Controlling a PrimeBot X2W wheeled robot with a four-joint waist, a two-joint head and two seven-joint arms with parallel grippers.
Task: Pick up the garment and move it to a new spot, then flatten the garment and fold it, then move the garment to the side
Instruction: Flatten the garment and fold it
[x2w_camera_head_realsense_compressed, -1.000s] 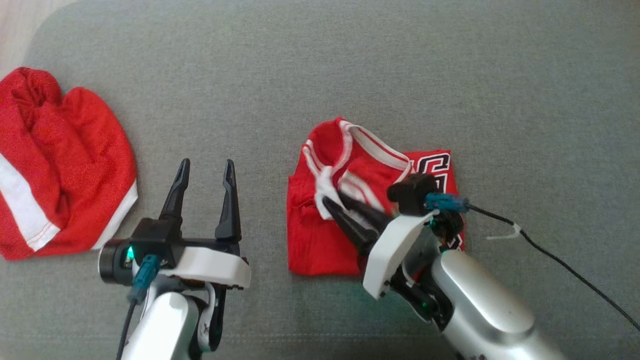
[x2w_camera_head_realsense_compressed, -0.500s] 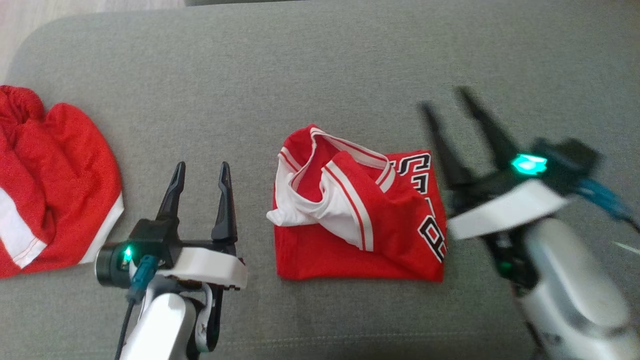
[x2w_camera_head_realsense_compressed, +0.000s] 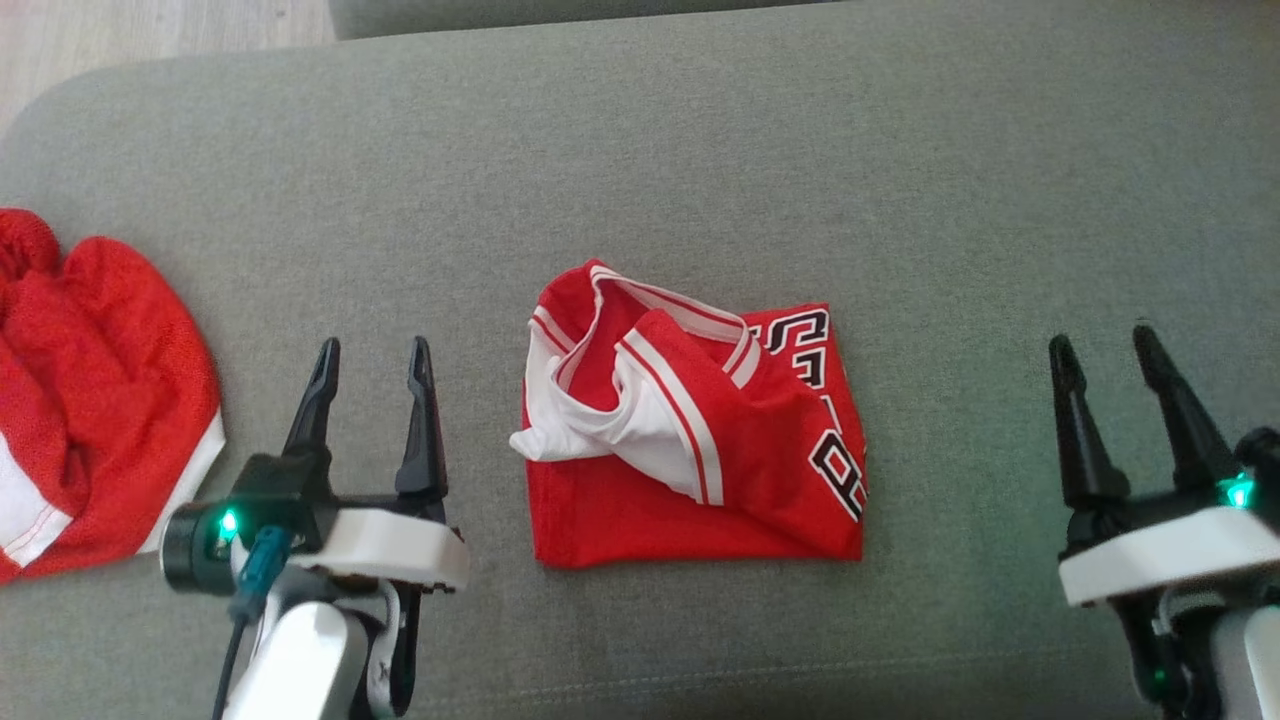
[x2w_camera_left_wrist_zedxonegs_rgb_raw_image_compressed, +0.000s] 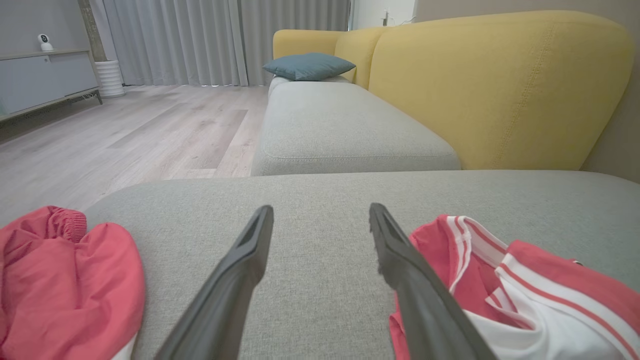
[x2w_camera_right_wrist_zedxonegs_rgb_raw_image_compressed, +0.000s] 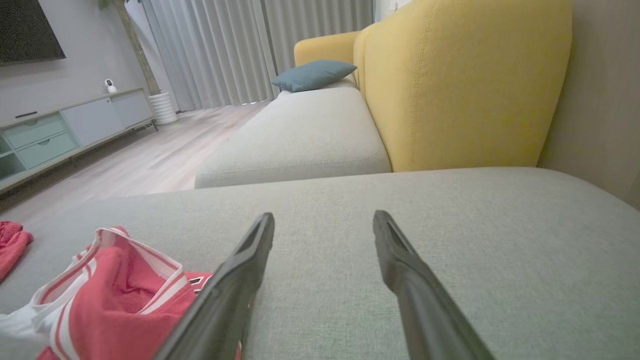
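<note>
1. Just left of the folded red garment (x2w_camera_head_realsense_compressed: 690, 470): left gripper (x2w_camera_head_realsense_compressed: 372, 348), fingers pointing forward, jaws spread wide, holding nothing.
2. Well right of the garment: right gripper (x2w_camera_head_realsense_compressed: 1102, 340), same pose, jaws spread wide, touching nothing.
3. Garment flat on the sofa cushion (x2w_camera_head_realsense_compressed: 700, 150) between them.

Head view's left edge cuts off the red mesh garment (x2w_camera_head_realsense_compressed: 100, 400); black lettering (x2w_camera_head_realsense_compressed: 835, 440) on the folded jersey (x2w_camera_head_realsense_compressed: 640, 510) partly lost in folds, unreadable; jersey cropped at left wrist view's lower right corner.
</note>
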